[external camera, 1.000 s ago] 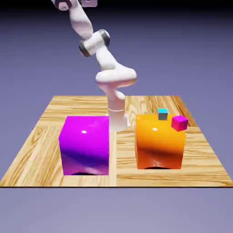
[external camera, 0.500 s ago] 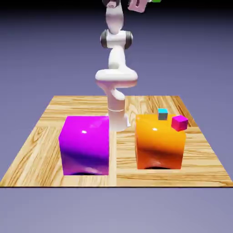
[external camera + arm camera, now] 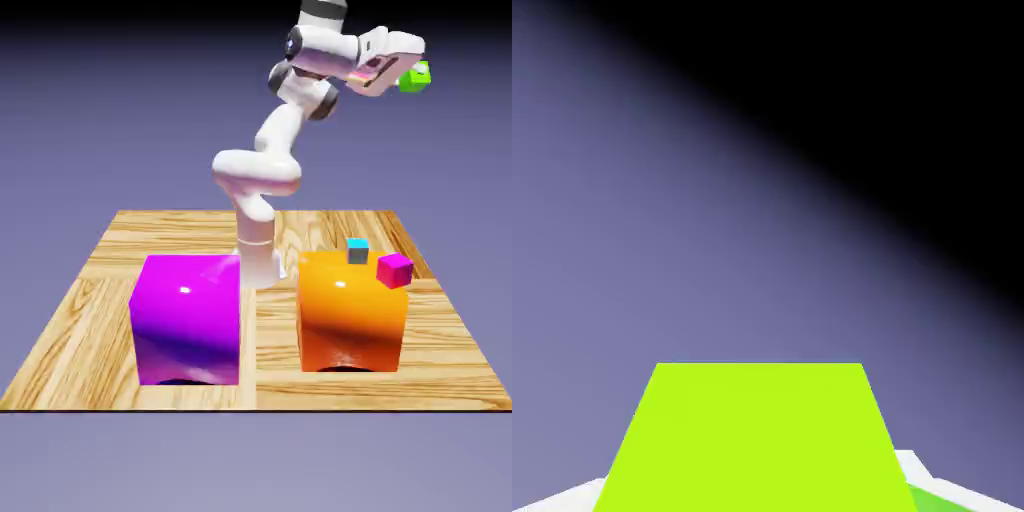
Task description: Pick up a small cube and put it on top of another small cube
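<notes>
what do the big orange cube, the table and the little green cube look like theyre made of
Big orange cube: glossy, like polished plastic, judging by its white highlight. Table: wood planks with visible grain. Small lime-green cube, held in the gripper: flat, even colour, probably matte plastic.

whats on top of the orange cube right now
Two small cubes show at the big orange cube's top: a small cyan cube at the back and a small magenta cube by its right corner. The lime-green cube is held high above in the gripper.

Lime-green cube (image 3: 757, 440) filling btm ctr, blue-violet backdrop (image 3: 632, 200) behind.
</notes>
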You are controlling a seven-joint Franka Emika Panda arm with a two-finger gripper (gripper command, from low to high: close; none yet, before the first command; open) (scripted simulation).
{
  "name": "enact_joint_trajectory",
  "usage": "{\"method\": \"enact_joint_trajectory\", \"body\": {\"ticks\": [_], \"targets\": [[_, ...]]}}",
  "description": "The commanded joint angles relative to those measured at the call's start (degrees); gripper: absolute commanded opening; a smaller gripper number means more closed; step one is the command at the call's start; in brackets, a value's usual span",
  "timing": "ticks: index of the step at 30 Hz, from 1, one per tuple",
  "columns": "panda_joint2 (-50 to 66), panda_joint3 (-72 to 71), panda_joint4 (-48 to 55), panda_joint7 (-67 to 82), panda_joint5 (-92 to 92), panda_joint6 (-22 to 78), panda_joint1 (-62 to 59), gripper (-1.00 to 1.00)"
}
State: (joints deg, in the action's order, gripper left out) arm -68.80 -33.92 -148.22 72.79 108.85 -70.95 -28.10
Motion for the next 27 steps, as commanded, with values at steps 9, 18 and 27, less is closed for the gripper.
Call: {"method": "enact_joint_trajectory", "body": {"ticks": [9, 18, 27], "targets": [[0.77, -18.69, -8.64, -1.82, 11.52, 0.33, -13.56, -1.0], [1.46, -35.43, -16.37, -3.43, 21.79, 0.68, -25.71, -1.0], [3.64, -43.02, -13.17, -2.54, 28.45, -5.03, -24.71, 1.0]]}}
